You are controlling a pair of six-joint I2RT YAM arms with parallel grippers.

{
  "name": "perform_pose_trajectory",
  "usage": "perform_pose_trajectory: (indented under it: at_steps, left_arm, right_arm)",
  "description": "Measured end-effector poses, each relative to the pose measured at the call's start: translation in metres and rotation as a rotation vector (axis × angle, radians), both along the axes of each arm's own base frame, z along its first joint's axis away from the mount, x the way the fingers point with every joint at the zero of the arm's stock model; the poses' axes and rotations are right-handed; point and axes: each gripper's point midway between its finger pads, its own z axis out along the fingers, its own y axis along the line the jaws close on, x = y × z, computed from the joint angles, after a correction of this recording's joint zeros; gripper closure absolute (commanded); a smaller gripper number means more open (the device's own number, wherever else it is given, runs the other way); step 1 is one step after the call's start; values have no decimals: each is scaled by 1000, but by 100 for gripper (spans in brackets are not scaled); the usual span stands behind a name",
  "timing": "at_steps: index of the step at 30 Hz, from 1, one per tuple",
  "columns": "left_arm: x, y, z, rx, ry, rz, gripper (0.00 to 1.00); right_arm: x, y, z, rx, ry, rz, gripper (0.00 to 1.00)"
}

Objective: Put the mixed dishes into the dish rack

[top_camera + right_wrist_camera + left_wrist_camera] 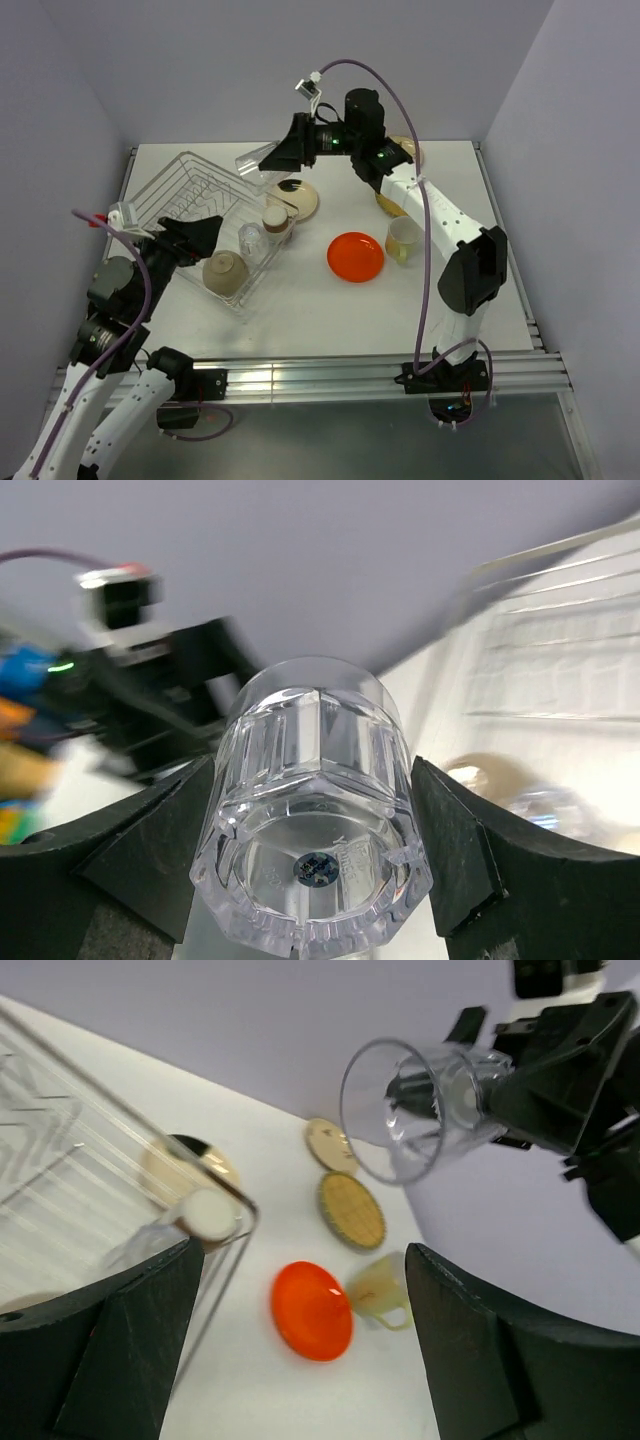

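Airborne clear glass [315, 810] between right jaws

Light was bright and even from overhead, with faint shadows on the table [300, 310]. The top view was sharp. In the left wrist view the rack [60, 1160] at nine o'clock smeared into streaks. In the right wrist view the glass [315, 780] was crisp, while the arm [150, 715] at nine o'clock blurred.

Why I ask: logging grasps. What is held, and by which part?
Right gripper holds a clear glass by its sides near the base; left gripper holds nothing.
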Motion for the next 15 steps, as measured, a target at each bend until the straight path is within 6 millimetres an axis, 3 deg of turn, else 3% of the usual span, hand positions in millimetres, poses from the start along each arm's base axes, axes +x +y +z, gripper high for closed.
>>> perform_pose_trajectory:
  at_steps: [5,11,15]
  left_arm:
    - [-8,27,-24,52,75,116,9]
    - [-12,42,-53,104,163,185,7]
    - [-17,52,-57,116,169,225,5]
  right_arm:
    - [34,27,-27,-165,-177,-156,100]
    - [54,71,-88,-377,-320,-230,100]
    - [71,86,-128,-497,-397,-274,100]
